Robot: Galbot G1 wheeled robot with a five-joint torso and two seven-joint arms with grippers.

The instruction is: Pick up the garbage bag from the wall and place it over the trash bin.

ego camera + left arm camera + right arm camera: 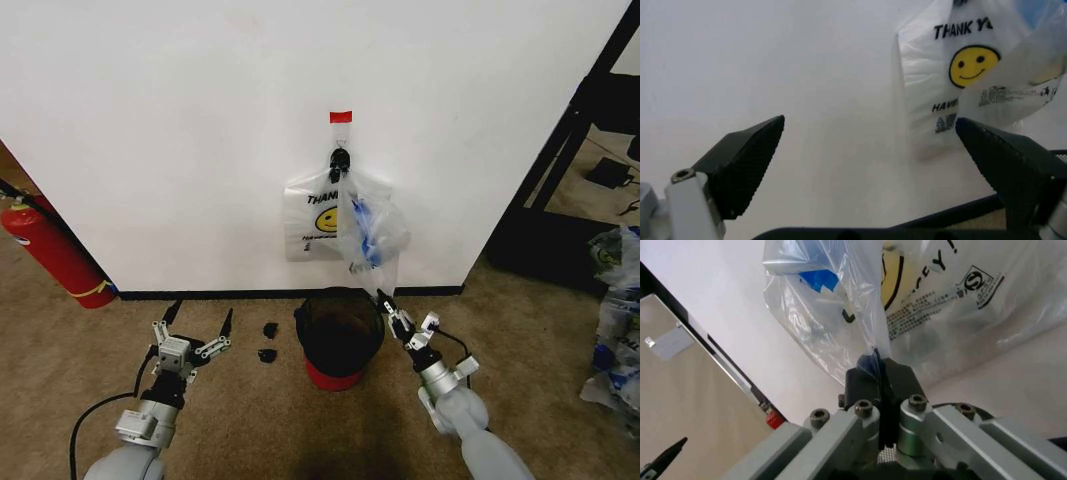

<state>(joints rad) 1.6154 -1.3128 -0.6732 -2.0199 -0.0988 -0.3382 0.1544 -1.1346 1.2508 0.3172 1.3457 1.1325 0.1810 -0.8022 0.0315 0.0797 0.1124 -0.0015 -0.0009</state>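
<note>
I have the right gripper pinched tight on the bottom edge of the garbage bag; the right wrist view shows the jaws closed with a fold of thin plastic clamped between them. The bag hangs on the wall from a hook under a strip of red tape, straight above the trash bin, which sits against the baseboard on the carpet. A flat printed bag hangs behind it on the same hook, so I reckon I need to lift only the front one, up and off the hook, not pull down, or the film tears or drags the second bag along. The grip is low on the bag, so the handles up top look like the snag point. The left gripper is held well above the carpet to the left of the bin, jaws spread wide, holding nothing; I'd bring it in to open the mouth over the rim. Two small black bits lie on the carpet between the left gripper and the bin, worth avoiding. A fire extinguisher stands at the wall's left end, a dark shelf frame and more bags are off to the right, all well apart from the work.
</note>
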